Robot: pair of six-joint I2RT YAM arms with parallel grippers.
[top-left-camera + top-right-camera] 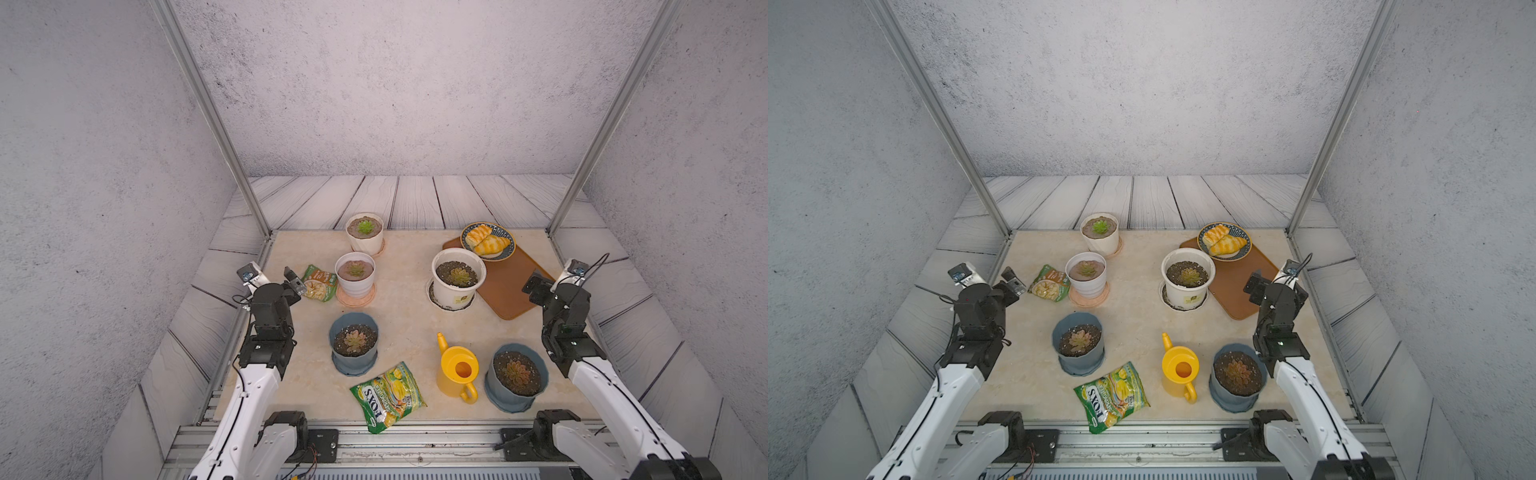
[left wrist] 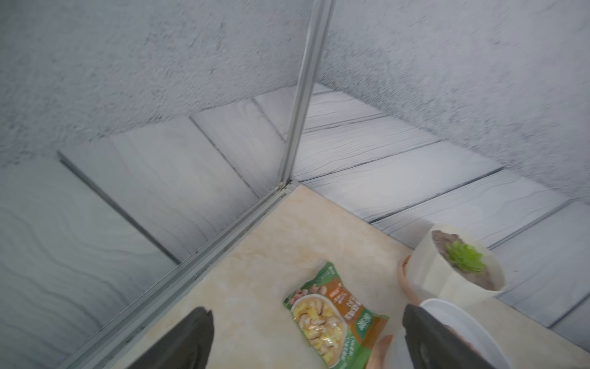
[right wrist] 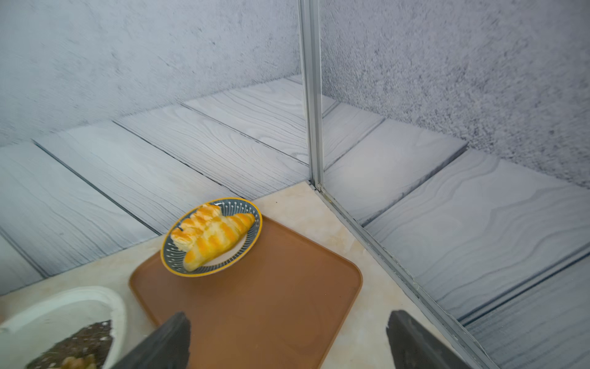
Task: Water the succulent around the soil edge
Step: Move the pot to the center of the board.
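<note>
Seeing left gripper (image 1: 294,279) and right gripper (image 1: 535,286) spread wide, empty, off to the sides. Spotting the yellow can (image 1: 456,370) upright near the front, just beside a blue-potted succulent (image 1: 517,373), spout pointing away. Probably light, stiff, slick plastic; sloshy if filled. Best to pinch the loop handle (image 1: 469,392) squarely, guarding against swivel.

Blue pot (image 1: 509,398) crowds watering can (image 1: 451,384); spout side free.

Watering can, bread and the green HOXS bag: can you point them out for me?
watering can (image 1: 449,362): a top view, on its yellow top beside the filling hole.
bread (image 3: 214,238): right wrist view, on the striped crust.
green HOXS bag (image 1: 1112,397): a top view, middle of its printed front.
</note>
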